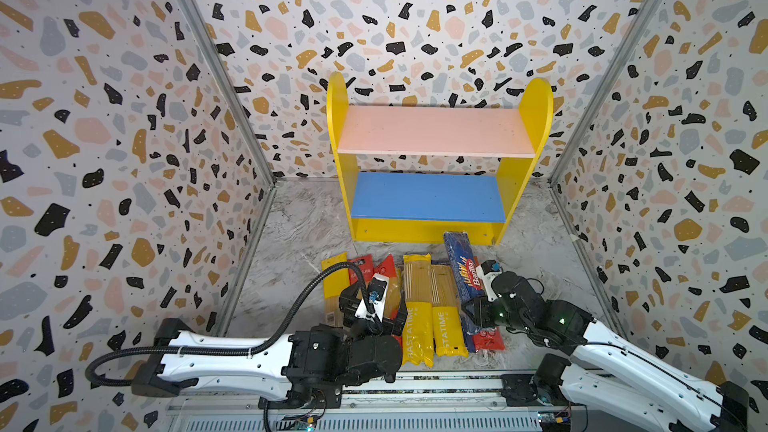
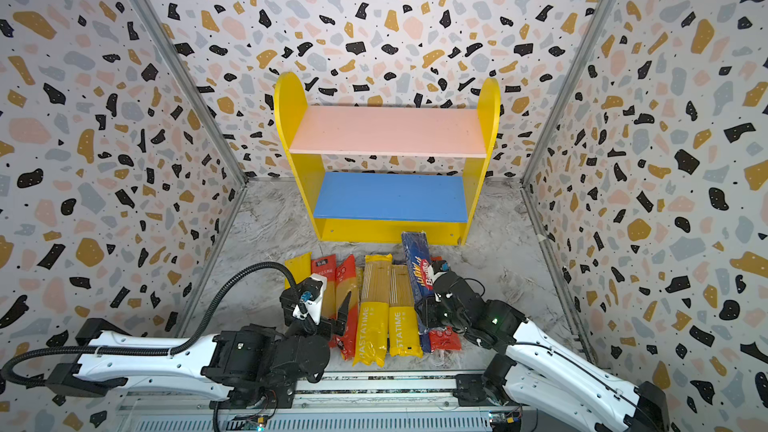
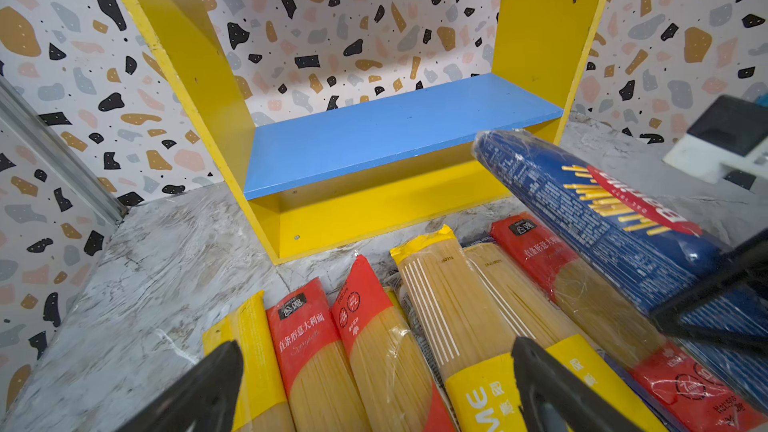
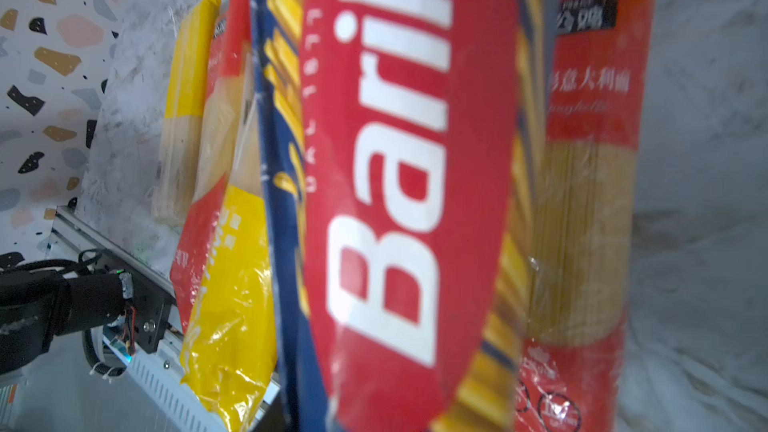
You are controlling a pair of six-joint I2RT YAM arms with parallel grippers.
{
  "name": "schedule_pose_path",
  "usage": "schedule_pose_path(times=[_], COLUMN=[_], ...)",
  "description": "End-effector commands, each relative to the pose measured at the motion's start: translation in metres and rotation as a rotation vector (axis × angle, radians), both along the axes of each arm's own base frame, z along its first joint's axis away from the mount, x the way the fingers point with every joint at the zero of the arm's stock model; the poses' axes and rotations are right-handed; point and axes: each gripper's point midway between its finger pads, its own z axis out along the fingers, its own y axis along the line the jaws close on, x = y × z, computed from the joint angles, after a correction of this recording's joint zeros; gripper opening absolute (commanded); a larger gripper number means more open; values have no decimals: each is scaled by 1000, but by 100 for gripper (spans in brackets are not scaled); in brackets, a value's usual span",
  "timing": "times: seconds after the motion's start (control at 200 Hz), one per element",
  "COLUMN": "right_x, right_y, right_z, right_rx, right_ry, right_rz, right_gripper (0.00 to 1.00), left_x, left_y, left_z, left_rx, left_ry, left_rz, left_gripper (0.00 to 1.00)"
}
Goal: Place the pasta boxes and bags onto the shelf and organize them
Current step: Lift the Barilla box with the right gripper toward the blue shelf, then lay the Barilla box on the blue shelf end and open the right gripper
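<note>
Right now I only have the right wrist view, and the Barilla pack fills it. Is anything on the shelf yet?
Observer: No. In both top views the shelf has its pink upper board and blue lower board bare.
Operator: Where is the pack's far end?
Observer: The Barilla pack is raised above the other packs, with its far end close to the right part of the yellow base strip.
Operator: And the left arm?
Observer: The left fingers stand open over the red and yellow packs lying on the table.
</note>
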Motion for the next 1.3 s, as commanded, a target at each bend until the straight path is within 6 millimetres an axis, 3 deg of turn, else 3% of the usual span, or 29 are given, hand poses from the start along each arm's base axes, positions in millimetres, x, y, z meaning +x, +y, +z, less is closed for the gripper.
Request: schedule_pose_path(times=[0.0, 0.34, 0.711, 0.921, 1.292], right_x=[45, 143, 230, 259, 287], right_y=[7, -12, -44, -62, -76], right_z=[76, 111, 109, 105, 100], right_rx=[49, -79, -209, -248, -267], right_ry=[-257, -382, -412, -407, -400], right_rz=[-31, -154, -252, -295, -323], right_gripper=[28, 28, 28, 28, 30], left_x=[3, 14, 25, 31, 37], left_y=[-4, -3, -6, -8, -13], left_z=[14, 4, -3, -4, -6], left_rx=[-30, -55, -26, -10, 4], left_ry=[-24, -1, 1, 8, 15], left_rz=[9, 0, -10, -12, -18], left_gripper=[99, 99, 100, 99, 99])
